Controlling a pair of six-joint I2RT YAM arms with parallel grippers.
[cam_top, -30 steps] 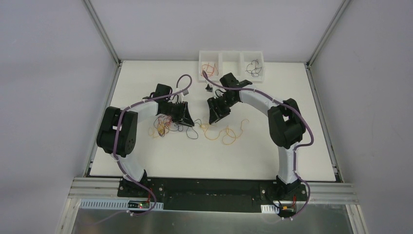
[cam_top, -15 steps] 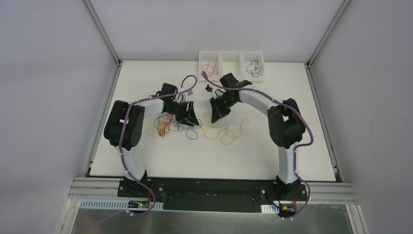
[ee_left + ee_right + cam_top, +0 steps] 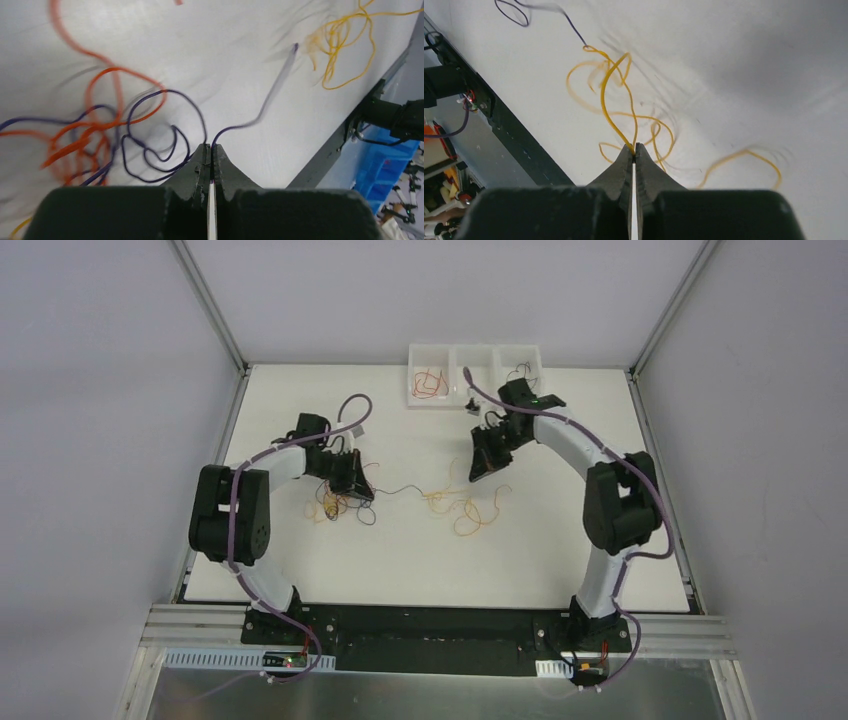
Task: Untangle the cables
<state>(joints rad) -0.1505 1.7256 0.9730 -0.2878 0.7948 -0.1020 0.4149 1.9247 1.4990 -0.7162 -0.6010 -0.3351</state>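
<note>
The white table (image 3: 560, 550) carries a white three-compartment tray (image 3: 473, 347) at its 12 o'clock edge. At about 9 o'clock lies a tangle of orange and dark cables (image 3: 335, 505). Just off centre toward 5 o'clock sprawls a looped yellow cable (image 3: 465, 512). A thin dark cable (image 3: 400, 489) stretches between them.

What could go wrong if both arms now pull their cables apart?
1. The purple cable held by the left gripper lies looped among the orange cables; pulling may drag or tighten them.
2. Its far end meets the yellow cable held by the right gripper, so the two may snag.
3. Either thin cable could slip out of the grip.
</note>
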